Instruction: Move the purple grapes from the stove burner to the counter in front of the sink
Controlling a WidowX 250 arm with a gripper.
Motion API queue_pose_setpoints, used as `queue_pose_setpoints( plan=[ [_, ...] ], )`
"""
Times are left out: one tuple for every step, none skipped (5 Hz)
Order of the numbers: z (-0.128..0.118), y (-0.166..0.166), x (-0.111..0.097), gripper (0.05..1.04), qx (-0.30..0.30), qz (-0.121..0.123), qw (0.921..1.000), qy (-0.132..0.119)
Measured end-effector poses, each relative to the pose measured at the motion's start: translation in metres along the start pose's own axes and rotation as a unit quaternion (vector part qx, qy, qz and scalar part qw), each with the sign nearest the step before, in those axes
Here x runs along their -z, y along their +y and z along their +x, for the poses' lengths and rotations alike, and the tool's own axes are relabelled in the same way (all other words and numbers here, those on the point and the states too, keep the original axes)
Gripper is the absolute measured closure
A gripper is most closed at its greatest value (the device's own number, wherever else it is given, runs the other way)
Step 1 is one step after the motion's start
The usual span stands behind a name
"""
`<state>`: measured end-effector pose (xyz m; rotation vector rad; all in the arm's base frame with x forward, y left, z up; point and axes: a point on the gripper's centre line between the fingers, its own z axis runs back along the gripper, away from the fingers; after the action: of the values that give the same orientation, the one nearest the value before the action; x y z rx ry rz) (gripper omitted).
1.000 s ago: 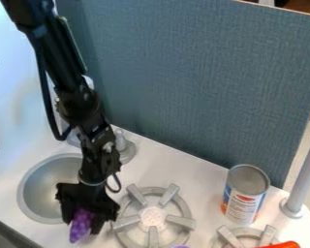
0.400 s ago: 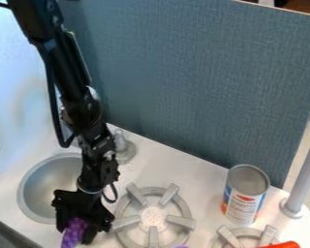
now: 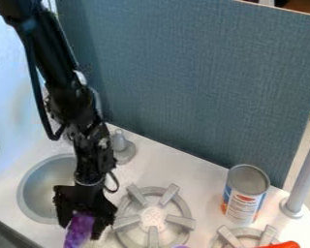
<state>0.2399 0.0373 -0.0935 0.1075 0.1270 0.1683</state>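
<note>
Purple object (image 3: 79, 231) held in the gripper (image 3: 82, 226) beside the sink

The black gripper hangs over the counter (image 3: 162, 167) at the lower left, between the round metal sink (image 3: 39, 190) and the grey burner (image 3: 152, 218). Its fingers stand apart by the width of the purple object and are closed on its sides; the object points down toward the near edge. Its lower end seems to rest on the counter, though the slanted view makes that hard to judge. A grey faucet (image 3: 122, 147) stands behind the sink. Well to the right, a labelled can (image 3: 244, 194) stands upright behind a second burner (image 3: 235, 239), near a grey post (image 3: 306, 173). An orange-red item (image 3: 285, 245) lies at that burner.
</note>
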Motion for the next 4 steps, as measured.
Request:
queue_pose_setpoints(
  plan=[
    [-0.005, -0.022, -0.024, 0.077, 0.028, -0.038, 0.9984, -0.032],
    [-0.023, -0.037, -0.051, 0.078, 0.069, -0.049, 0.9943, -0.066],
    [-0.057, -0.078, -0.086, 0.078, 0.164, -0.047, 0.9799, -0.104],
    [-0.080, -0.107, -0.104, 0.078, 0.219, -0.058, 0.9666, -0.120]
  ],
)
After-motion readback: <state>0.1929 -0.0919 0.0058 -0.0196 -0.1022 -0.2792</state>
